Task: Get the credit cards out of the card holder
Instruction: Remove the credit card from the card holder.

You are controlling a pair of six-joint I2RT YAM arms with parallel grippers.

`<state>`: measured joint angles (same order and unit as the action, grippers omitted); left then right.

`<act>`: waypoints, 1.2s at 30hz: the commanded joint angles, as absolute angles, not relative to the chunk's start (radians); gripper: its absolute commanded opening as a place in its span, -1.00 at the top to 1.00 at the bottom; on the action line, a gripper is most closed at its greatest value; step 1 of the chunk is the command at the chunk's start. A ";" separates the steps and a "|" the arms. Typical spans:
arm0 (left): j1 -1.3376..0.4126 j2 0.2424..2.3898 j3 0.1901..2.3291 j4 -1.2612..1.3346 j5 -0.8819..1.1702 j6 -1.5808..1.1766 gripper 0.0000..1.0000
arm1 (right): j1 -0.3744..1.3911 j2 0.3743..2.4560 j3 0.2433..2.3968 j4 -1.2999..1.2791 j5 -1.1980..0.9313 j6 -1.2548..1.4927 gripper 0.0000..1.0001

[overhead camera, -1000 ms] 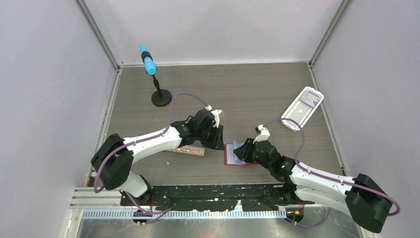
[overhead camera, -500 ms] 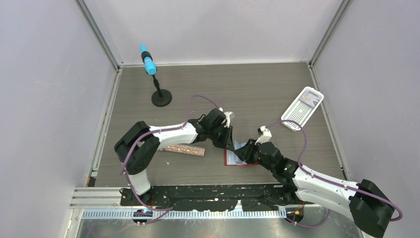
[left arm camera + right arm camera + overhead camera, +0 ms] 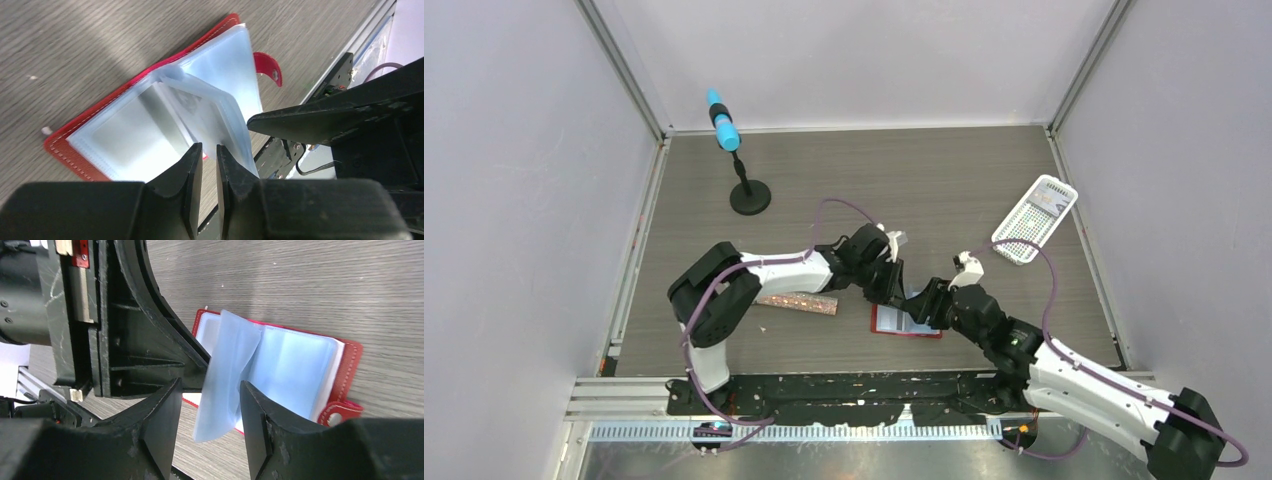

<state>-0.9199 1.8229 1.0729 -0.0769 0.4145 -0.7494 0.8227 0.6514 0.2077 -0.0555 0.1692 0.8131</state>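
**A:** We start at the near edge. The card holder [image 3: 902,325] lies open on the tabletop [image 3: 924,180], red cover down and pale blue sleeves up, just ahead of the arm bases.

**B:** And both arms are right on it. The right end effector [image 3: 210,385] comes in from the near right with its fingers spread wide. One raised sleeve [image 3: 225,375] stands up in the gap between them, and neither finger is pressing it.

**A:** From the other side, the left end effector [image 3: 208,147] has its fingers drawn almost together, with only a thin slit between them. Its tip sits right at that lifted sleeve. I can't tell whether it's pinching anything.

**B:** The left wrist view shows a credit card [image 3: 196,106] through the plastic, pale with some dark print, inside its sleeve in the holder. The red snap tab [image 3: 267,65] sticks out from the cover's edge.

**A:** Left of the holder, a glittery pink-brown tube [image 3: 796,303] lies flat beside the left arm's forearm.

**B:** Farther back on the right, well apart from the action, is a white perforated basket [image 3: 1022,232] with something pale and flat in its far end.

**A:** At the far left, a black stand with a blue cylinder [image 3: 722,127] on top leans a little.
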 commanded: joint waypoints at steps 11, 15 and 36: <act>-0.957 1.873 1.139 -0.008 0.445 -0.767 0.60 | 0.819 0.480 0.387 -0.419 0.254 0.760 0.05; -0.959 1.875 1.138 -0.010 0.446 -0.765 0.60 | 0.819 0.479 0.367 -0.361 0.209 0.760 0.20; -0.942 1.768 1.027 -0.035 0.328 -0.764 0.38 | 0.764 0.725 0.273 -0.190 0.198 0.774 0.49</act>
<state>-0.9470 1.8023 1.0298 -0.0559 0.3450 -0.7597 0.7879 0.6960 0.2874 -0.2455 0.1852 0.7700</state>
